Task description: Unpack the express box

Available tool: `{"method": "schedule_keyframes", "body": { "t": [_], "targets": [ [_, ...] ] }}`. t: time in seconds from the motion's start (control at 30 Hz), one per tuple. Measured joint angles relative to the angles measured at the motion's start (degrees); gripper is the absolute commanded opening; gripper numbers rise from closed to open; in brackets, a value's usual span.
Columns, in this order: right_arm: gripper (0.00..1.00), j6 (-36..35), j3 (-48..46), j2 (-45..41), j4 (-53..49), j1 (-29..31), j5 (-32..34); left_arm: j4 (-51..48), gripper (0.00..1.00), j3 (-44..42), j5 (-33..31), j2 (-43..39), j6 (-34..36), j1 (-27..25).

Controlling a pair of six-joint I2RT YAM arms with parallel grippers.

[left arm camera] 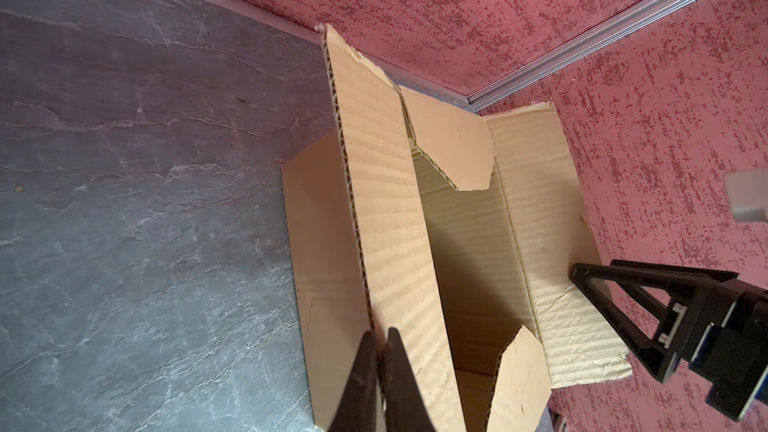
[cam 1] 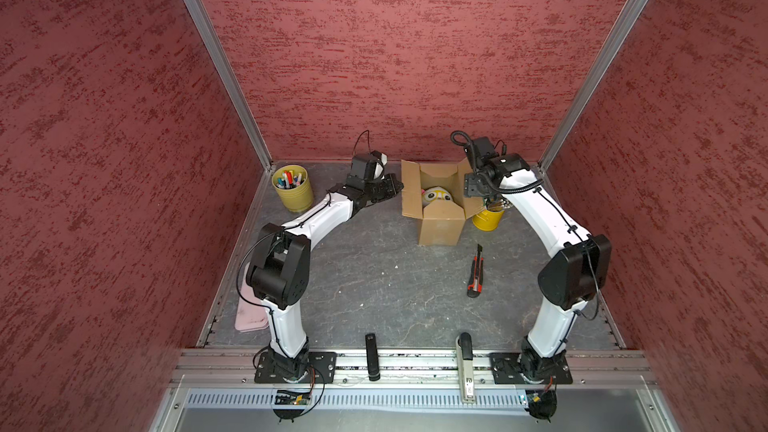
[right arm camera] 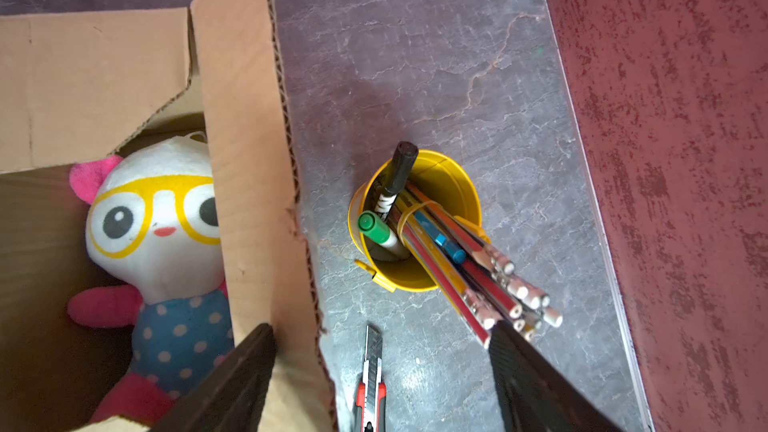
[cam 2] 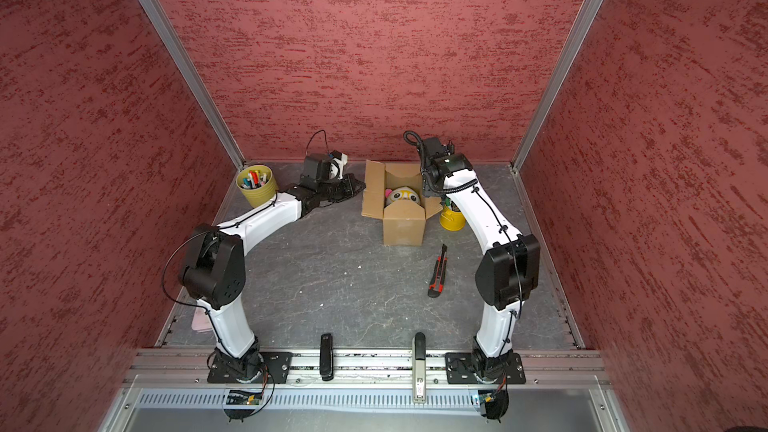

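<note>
The express box (cam 1: 440, 222) (cam 2: 404, 226) stands at the back of the table with all its flaps open. A white plush toy with yellow glasses (cam 1: 435, 197) (right arm camera: 153, 222) lies inside it. My left gripper (cam 1: 395, 189) (left arm camera: 380, 336) is at the box's left side, shut on the edge of the left flap (left arm camera: 382, 201). My right gripper (right arm camera: 380, 328) is open and straddles the right flap (right arm camera: 249, 160). One of its fingers is on the box's inner side and the other is near the pencils. Nothing is held between them.
A yellow cup of pencils and markers (cam 1: 488, 218) (right arm camera: 415, 222) stands just right of the box. An olive cup of markers (cam 1: 293, 187) is at the back left. A red utility knife (cam 1: 476, 272) (right arm camera: 370, 384) lies in front of the box. Red walls enclose the table.
</note>
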Motion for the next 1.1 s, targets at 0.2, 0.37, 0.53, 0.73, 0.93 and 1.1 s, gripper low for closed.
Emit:
{"method": "schedule_keyframes", "body": {
  "t": [0.2, 0.37, 0.53, 0.73, 0.93, 1.1],
  "targets": [
    [0.80, -3.3, 0.5, 1.0, 1.7, -0.1, -0.7, -0.2, 0.09, 0.0, -0.6, 0.0, 0.0, -0.3],
    [0.77, -5.4, 1.4, 3.7, 2.8, -0.2, -1.4, -0.9, 0.09, 0.0, -0.9, 0.0, 0.0, -0.3],
    [0.77, -7.0, 2.2, 6.1, 3.8, -0.2, -1.6, -1.7, 0.09, 0.2, -1.7, 0.3, 0.1, -0.3],
    [0.77, -8.4, 4.5, 6.8, 3.4, -0.9, -1.5, -2.9, 0.09, 0.8, -2.2, 2.1, 0.1, -0.5],
    [0.55, -9.6, 6.4, 6.7, 3.5, -1.1, -3.2, -3.7, 0.12, 0.8, -2.3, 2.3, 0.1, -0.6],
    [0.27, -9.7, 6.4, 6.7, 3.8, -1.1, -9.1, -4.2, 0.25, 0.7, -3.2, 1.7, 0.1, -0.8]
  ]
}}
